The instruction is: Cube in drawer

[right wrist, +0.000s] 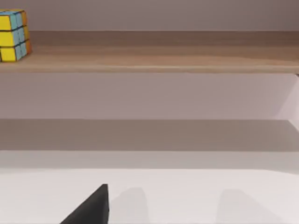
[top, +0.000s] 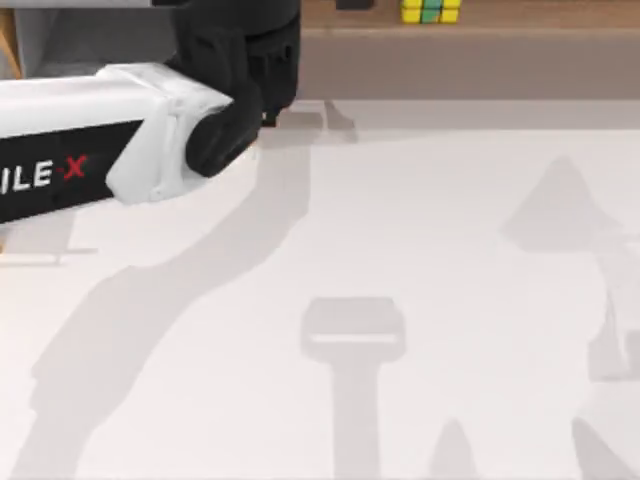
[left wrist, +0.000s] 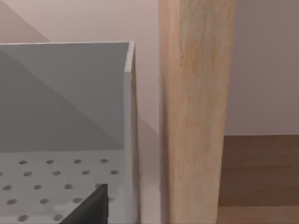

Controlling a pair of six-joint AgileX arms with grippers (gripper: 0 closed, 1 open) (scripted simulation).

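While our left arm (top: 110,150) reaches in from the left edge of the top view toward the far left of the tabletop (top: 420,300), its black wrist sits up against the front of the long brown shelf (top: 480,50). Our left wrist view looks into the drawer (left wrist: 65,112): grey walls, a pale floor dotted with small holes, and the light tan wooden panel (left wrist: 194,112) standing upright just beside the drawer's side wall. A dark sliver of our left claw (left wrist: 88,210) shows over the drawer floor; we cannot tell how far it is open or whether it holds anything.

On the shelf's upper surface, well to the right of our left arm, rests the cube (top: 430,10), its yellow and green tiles showing at the top view's far edge. Our right wrist view faces the shelf from lower down, with the cube (right wrist: 13,35) sitting on the top board. A dark edge of our right claw (right wrist: 91,207) hangs above the white tabletop, and we cannot tell its opening either.
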